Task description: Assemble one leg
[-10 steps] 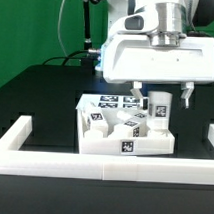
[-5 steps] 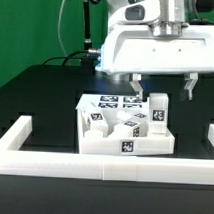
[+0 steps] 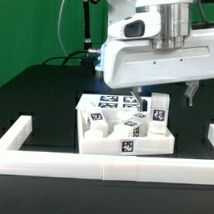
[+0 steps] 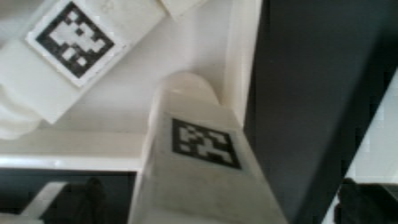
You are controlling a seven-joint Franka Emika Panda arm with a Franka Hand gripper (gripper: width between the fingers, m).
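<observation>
One leg point(image 3: 158, 113), a small white block with marker tags, stands upright at the right side of the white tray-like piece point(image 3: 104, 147). My gripper point(image 3: 167, 94) hangs just above it, open, with one finger point(image 3: 144, 96) on the exterior view's left of the leg and the other point(image 3: 192, 92) on its right. Neither finger touches it. In the wrist view the leg point(image 4: 205, 150) fills the middle, tag facing the camera, between my gripper's point(image 4: 217, 205) dark fingertips at the picture's edges.
More tagged white blocks point(image 3: 95, 119) point(image 3: 129, 126) lie in the tray. A flat white tagged surface point(image 3: 110, 99) shows behind it. Long white border bars run along the front point(image 3: 93, 170), the left point(image 3: 16, 132) and the right point(image 3: 210, 134).
The gripper rose a little, then came back down and shifted slightly to the exterior view's right. The upright leg has shifted slightly left and down in the exterior view.
</observation>
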